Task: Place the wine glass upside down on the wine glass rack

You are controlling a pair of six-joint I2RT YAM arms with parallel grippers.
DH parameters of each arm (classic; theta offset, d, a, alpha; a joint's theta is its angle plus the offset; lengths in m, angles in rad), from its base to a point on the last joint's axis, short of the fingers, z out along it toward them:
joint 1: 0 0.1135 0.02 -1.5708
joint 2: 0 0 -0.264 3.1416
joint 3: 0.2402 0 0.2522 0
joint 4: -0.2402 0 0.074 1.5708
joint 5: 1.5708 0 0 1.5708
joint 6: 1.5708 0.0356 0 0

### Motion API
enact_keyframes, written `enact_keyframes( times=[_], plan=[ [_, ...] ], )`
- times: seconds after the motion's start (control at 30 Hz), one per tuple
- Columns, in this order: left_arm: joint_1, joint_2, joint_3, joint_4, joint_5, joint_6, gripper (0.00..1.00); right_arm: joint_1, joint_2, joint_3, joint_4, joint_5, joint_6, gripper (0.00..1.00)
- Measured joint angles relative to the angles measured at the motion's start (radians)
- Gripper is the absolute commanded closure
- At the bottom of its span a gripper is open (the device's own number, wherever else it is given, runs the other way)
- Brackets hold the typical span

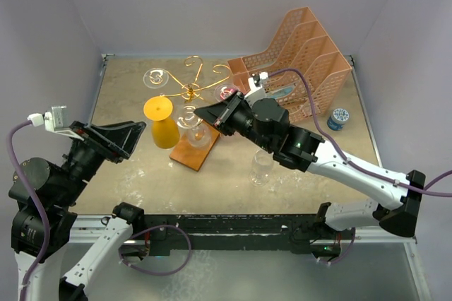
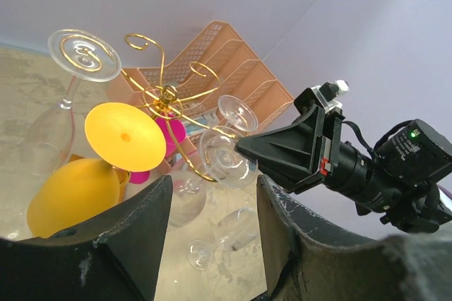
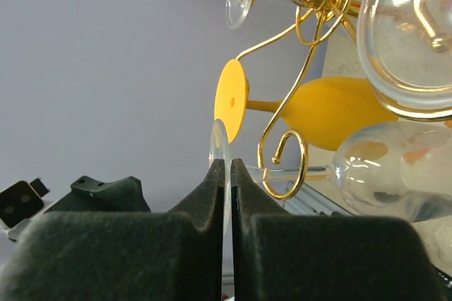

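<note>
The gold wire wine glass rack (image 1: 191,90) stands mid-table on its copper-brown base (image 1: 192,152). My right gripper (image 1: 206,113) is shut on the foot disc of a clear wine glass (image 1: 195,135). In the right wrist view the gripper (image 3: 227,163) pinches the foot (image 3: 218,138). The stem lies inside a gold scroll (image 3: 284,167), and the bowl (image 3: 395,167) hangs beyond it. My left gripper (image 1: 128,138) is open and empty, left of the rack. In the left wrist view its fingers (image 2: 145,237) frame the held glass's foot (image 2: 224,154).
A yellow glass (image 1: 164,124) and two clear glasses hang on the rack, and a pink glass (image 1: 227,92) stands on the table behind it. Another clear glass (image 1: 263,167) stands on the table under my right arm. A peach mesh organiser (image 1: 300,61) and a small blue-and-white jar (image 1: 340,119) stand at the back right.
</note>
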Motion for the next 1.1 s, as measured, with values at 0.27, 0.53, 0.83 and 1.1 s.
enact_keyframes(
  times=[0.27, 0.53, 0.83, 1.1],
  plan=[
    [0.0, 0.0, 0.0, -0.008, -0.014, 0.003, 0.52, 0.0, -0.031, -0.024, -0.01, 0.046, -0.015, 1.0],
    [0.0, 0.0, 0.0, -0.01, -0.028, 0.004, 0.52, -0.001, -0.03, -0.024, -0.035, 0.11, -0.069, 0.96],
    [0.0, 0.0, 0.0, -0.011, -0.03, 0.005, 0.52, -0.001, -0.029, -0.027, -0.046, 0.137, -0.106, 0.78],
    [0.0, 0.005, 0.007, -0.011, -0.035, 0.012, 0.52, -0.002, -0.031, -0.031, -0.056, 0.157, -0.127, 0.7]
  ],
)
